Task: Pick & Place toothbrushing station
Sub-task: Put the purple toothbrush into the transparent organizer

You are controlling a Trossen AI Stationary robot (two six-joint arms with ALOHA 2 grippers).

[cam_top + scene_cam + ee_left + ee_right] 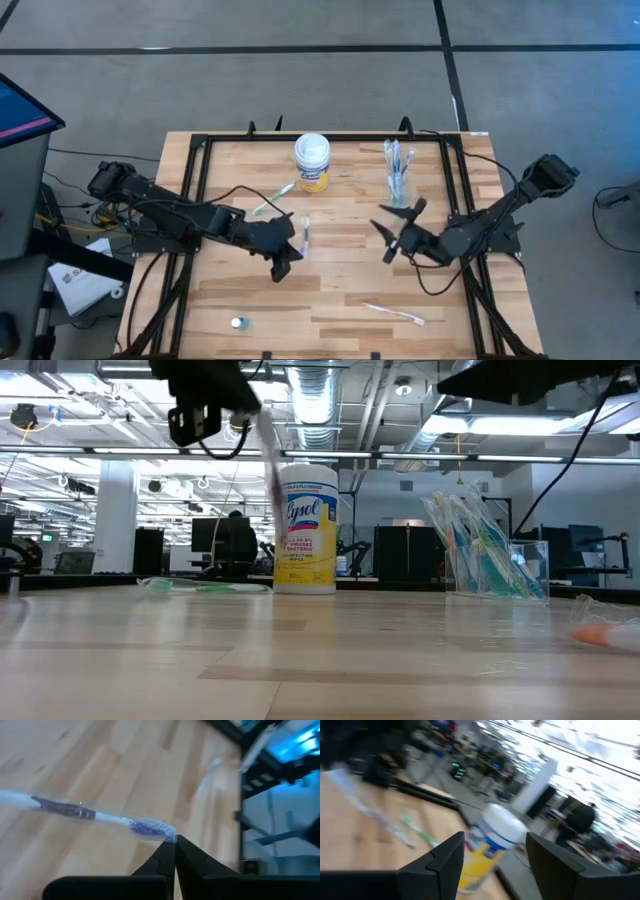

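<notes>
High view: left hand (285,250) clamped on wrapped toothbrush (303,232) lifted off desk (330,290) near center, prob. for carrying to cup (400,186) at 1 o'clock; right hand (393,238) fingers apart, moving at 3.

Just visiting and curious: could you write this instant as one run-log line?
left tool: shut on toothbrush, lifted | right tool: open, empty, beside cup of toothbrushes | Lysol canister: upright
</notes>
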